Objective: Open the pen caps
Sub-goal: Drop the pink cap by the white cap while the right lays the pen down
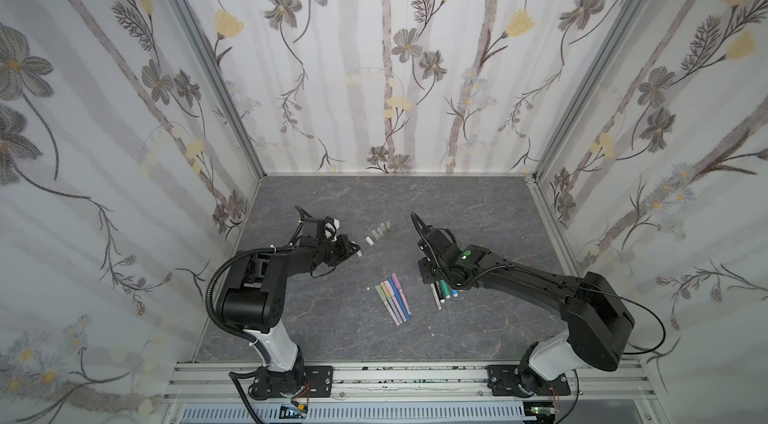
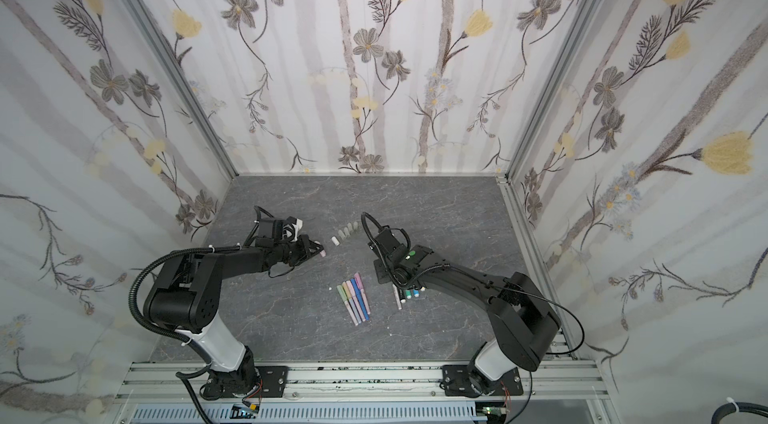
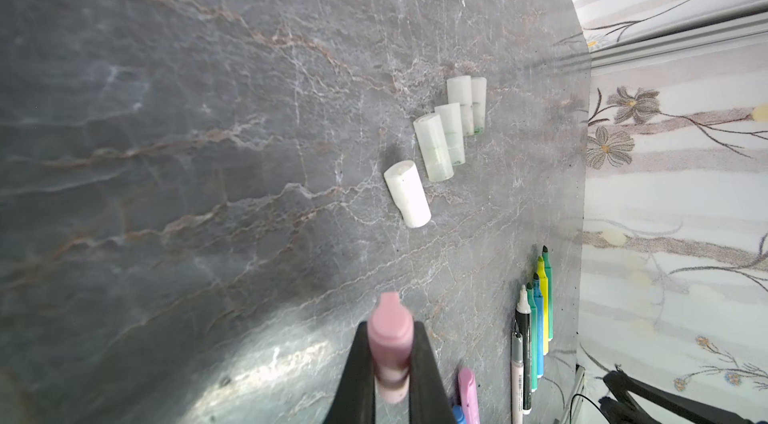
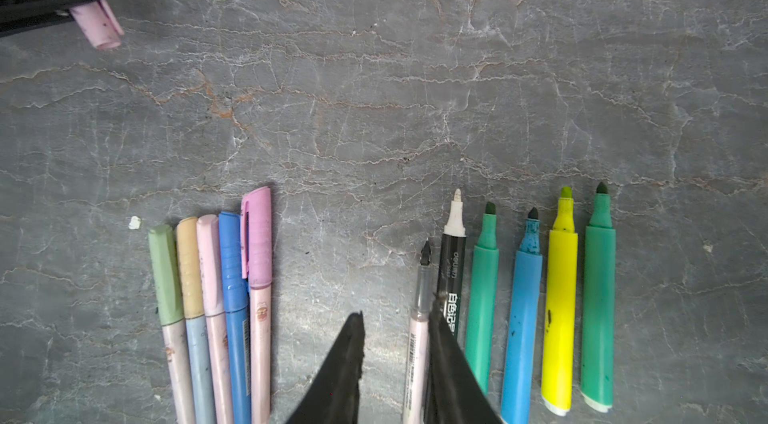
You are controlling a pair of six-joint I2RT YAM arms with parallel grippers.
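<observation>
Nearest, the right gripper [image 4: 395, 316] stands with fingers parted over the table [image 4: 374, 110]. A slim uncapped pen [image 4: 417, 343] lies between them, close by one finger. In a top view, capped pastel pens [image 1: 392, 297] lie at its 9 o'clock. Farther off, the left gripper [image 3: 391, 326] pinches a pink cap [image 3: 390, 341] between both fingers, and translucent caps [image 1: 380, 230] lie at its 2 o'clock.

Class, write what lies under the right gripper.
Grey table shows between the right gripper's open fingers, with a slim uncapped pen beside one finger, which covers part of the black marker.
</observation>
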